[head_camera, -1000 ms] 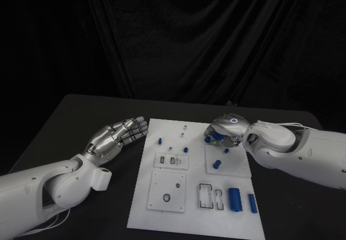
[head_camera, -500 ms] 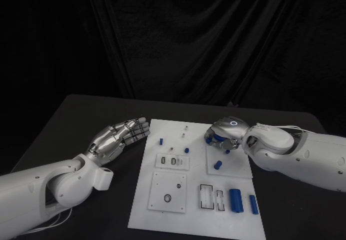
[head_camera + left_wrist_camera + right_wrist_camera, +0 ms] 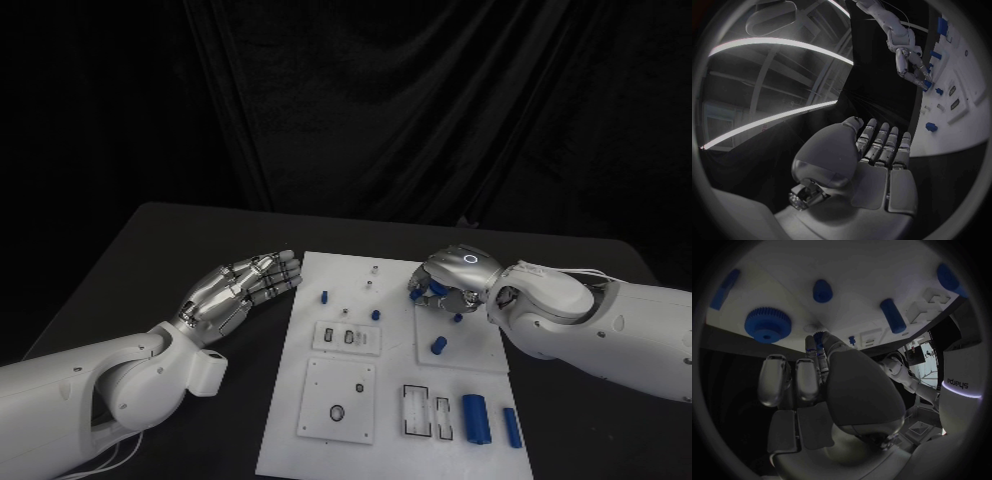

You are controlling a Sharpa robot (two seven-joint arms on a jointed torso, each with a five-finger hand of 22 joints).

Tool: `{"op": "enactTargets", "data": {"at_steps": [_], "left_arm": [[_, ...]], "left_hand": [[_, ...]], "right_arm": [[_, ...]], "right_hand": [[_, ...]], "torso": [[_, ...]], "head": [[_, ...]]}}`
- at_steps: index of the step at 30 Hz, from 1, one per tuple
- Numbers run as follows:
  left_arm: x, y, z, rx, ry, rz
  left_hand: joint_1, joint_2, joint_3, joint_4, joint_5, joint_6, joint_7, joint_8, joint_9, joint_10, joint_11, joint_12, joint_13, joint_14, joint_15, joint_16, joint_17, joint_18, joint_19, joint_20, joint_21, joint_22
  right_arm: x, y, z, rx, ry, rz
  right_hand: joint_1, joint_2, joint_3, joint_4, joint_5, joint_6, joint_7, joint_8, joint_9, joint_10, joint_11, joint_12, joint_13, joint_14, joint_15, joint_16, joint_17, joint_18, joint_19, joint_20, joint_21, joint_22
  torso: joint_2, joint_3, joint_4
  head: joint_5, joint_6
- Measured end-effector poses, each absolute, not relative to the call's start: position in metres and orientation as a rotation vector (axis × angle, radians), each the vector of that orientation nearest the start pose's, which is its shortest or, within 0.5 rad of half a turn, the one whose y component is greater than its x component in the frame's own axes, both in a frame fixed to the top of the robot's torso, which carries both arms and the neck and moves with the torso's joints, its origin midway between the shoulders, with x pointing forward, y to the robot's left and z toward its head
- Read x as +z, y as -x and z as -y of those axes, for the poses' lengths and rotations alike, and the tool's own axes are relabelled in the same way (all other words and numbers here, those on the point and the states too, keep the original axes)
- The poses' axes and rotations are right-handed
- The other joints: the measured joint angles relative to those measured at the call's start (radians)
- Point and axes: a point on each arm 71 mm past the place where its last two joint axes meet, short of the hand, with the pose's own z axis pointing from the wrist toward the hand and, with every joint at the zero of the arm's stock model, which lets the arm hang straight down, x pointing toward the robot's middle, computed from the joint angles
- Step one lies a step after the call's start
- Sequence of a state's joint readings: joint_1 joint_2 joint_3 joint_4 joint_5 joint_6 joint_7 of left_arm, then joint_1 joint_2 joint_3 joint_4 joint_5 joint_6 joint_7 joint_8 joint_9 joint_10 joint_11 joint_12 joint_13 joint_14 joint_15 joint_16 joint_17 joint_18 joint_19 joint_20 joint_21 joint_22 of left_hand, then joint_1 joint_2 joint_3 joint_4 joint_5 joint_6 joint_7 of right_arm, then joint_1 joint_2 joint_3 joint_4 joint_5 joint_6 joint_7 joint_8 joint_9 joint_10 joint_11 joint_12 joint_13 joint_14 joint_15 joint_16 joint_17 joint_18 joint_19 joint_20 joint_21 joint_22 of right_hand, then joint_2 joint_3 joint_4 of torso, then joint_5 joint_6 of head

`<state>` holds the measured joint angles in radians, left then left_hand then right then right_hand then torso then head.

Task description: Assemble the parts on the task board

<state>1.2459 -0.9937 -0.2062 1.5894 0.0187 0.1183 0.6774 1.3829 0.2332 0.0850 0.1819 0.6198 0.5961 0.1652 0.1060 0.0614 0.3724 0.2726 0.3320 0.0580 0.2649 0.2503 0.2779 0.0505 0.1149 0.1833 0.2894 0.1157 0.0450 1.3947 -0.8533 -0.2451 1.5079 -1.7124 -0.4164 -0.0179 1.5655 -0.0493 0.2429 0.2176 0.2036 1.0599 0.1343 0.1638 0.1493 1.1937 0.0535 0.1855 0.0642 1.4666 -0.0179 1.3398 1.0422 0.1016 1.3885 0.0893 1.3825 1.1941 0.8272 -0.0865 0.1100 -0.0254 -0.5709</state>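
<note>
Nearest the bottom of the head view, the white task board (image 3: 389,440) has two blue cylinders lying at its lower right corner: a fat one (image 3: 475,418) and a thinner one (image 3: 512,426) just beside it, right next to a pair of narrow rectangular slots (image 3: 426,414). Left of those is a square plate with a small ring hole (image 3: 336,411).

Moving up the board, there's a smaller plate with two slots (image 3: 346,337) about mid-frame, and to its right a short blue peg (image 3: 437,347) sitting on another square plate. A bit further up, two more little blue pegs stand on the board, one at (image 3: 375,314) and one at (image 3: 325,296).

The left hand (image 3: 242,288) sits at the centre left of the frame, just off the board's left edge, over the black table (image 3: 130,260). Fingers are stretched out flat and close together, nothing in them, so it's released. The left wrist view shows the same thing: flat palm, straight fingers (image 3: 879,145).

The right hand (image 3: 450,283) is over the upper right part of the board, fingers curled downward with some blue showing under them. In the right wrist view a small blue piece (image 3: 820,336) sits right at the fingertips, but I honestly can't tell if it's actually pinched or just touched. That view also shows a blue gear (image 3: 767,324) lying on the board near the fingers.
</note>
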Motion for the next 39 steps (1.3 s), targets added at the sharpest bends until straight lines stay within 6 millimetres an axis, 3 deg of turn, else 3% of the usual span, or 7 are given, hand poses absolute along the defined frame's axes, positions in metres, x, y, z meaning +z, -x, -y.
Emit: {"op": "enactTargets", "data": {"at_steps": [6,13,26,31,39], "left_arm": [[-0.189,-0.448,-0.249,-1.976,0.971,-1.389],[-0.189,-0.448,-0.245,-1.985,0.977,-1.390],[-0.189,-0.448,-0.245,-1.988,0.985,-1.386],[-0.190,-0.448,-0.245,-1.988,0.986,-1.386],[-0.190,-0.448,-0.245,-1.989,0.987,-1.385]], "left_hand": [[0.002,-0.002,0.005,-0.001,0.000,0.003,0.001,0.000,0.001,0.001,0.001,0.005,0.000,0.001,0.001,0.001,0.000,0.000,0.001,0.001,0.002,0.000],[0.004,-0.004,0.008,0.000,0.000,0.004,0.003,0.000,0.001,0.001,0.001,0.005,0.001,0.004,0.004,0.001,0.001,0.000,0.004,0.004,0.004,0.000],[0.004,-0.004,0.011,-0.003,0.000,0.008,-0.001,0.004,0.001,0.005,0.005,0.005,0.001,0.004,0.004,0.001,0.001,0.000,0.004,0.004,0.004,0.000],[0.004,-0.004,0.011,-0.003,0.000,0.008,-0.001,0.004,0.001,0.005,0.005,0.005,0.001,0.004,0.003,0.005,0.001,0.000,0.004,0.004,0.004,0.000],[0.004,-0.004,0.014,0.000,0.000,0.008,-0.001,0.004,0.001,0.005,0.005,0.005,0.001,0.003,0.003,0.008,0.001,0.000,0.004,0.004,0.004,0.000]], "right_arm": [[-0.128,-0.497,0.189,0.555,0.536,-1.393],[-0.118,-0.514,0.168,0.571,0.524,-1.363],[-0.132,-0.536,0.151,0.557,0.506,-1.394],[-0.138,-0.539,0.149,0.548,0.500,-1.411],[-0.142,-0.542,0.150,0.539,0.494,-1.427]], "right_hand": [[-0.001,0.001,-0.003,-0.003,-0.027,0.000,0.000,0.005,0.000,0.014,0.000,-0.017,0.001,0.000,0.000,0.000,0.000,0.000,0.004,-0.003,0.000,0.002],[-0.001,0.001,-0.003,-0.003,-0.027,0.000,0.000,0.008,0.000,0.018,-0.003,-0.022,0.001,-0.003,-0.003,0.000,0.003,0.000,0.004,-0.003,0.000,0.005],[-0.001,0.001,0.000,-0.011,-0.031,0.000,0.000,0.010,0.000,0.018,-0.003,-0.039,0.001,-0.003,-0.003,0.000,0.000,0.000,0.003,-0.003,0.000,0.006],[-0.001,0.001,0.003,-0.014,-0.031,0.000,0.000,0.010,0.000,0.019,-0.002,-0.043,0.001,-0.003,-0.003,0.000,0.000,0.000,0.004,-0.003,0.000,0.006],[-0.001,0.000,0.004,-0.018,-0.031,-0.002,-0.002,0.011,0.000,0.015,0.002,-0.054,0.001,-0.003,-0.003,0.000,-0.001,0.000,0.003,-0.003,0.000,0.006]], "torso": [[0.000,0.0001,-0.0010],[0.000,-0.0005,-0.0020],[-0.001,-0.0023,0.0007],[0.000,-0.0024,0.0037],[0.001,-0.0030,0.0027]], "head": [[0.008,0.011],[0.020,0.018],[0.026,0.022],[0.024,0.025],[0.028,0.022]]}}
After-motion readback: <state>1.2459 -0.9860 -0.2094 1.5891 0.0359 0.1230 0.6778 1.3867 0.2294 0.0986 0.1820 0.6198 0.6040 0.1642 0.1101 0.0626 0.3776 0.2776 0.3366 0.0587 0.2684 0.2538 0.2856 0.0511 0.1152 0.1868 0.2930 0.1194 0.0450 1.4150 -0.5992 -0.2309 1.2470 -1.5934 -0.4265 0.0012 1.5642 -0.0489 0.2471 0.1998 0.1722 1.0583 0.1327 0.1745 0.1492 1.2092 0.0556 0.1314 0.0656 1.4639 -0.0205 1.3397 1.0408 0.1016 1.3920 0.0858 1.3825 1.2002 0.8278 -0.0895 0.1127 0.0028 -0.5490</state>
